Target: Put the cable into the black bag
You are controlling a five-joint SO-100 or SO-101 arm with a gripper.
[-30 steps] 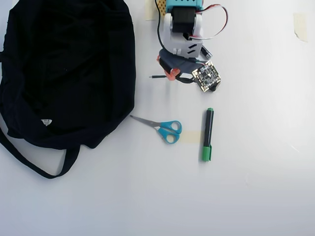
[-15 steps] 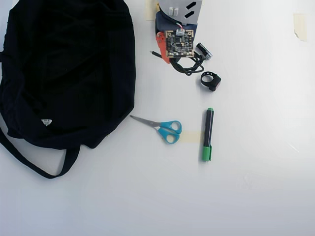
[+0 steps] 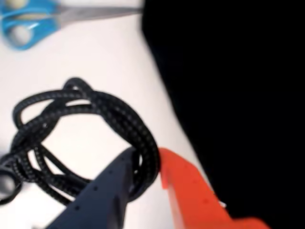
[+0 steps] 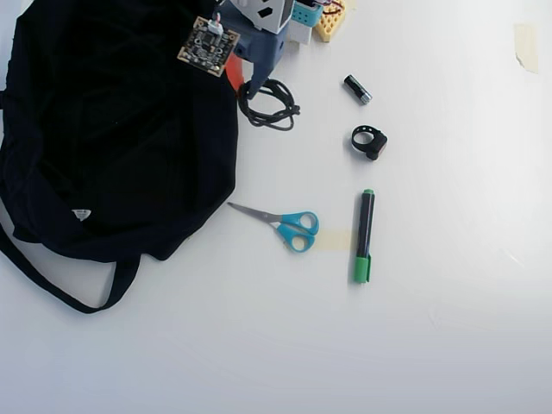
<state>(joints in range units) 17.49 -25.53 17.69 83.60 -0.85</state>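
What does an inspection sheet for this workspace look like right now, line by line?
Surface: white table, tape scraps at the edges.
Job's things: cable coiled beside the black bag, not yet inside.
Clutter: scissors, green marker, black ring strap, small black cylinder.
Grippers: gripper shut on the cable's coil in the wrist view.
Cables: nothing seen besides the job's cable.
Surroundings: nothing seen.
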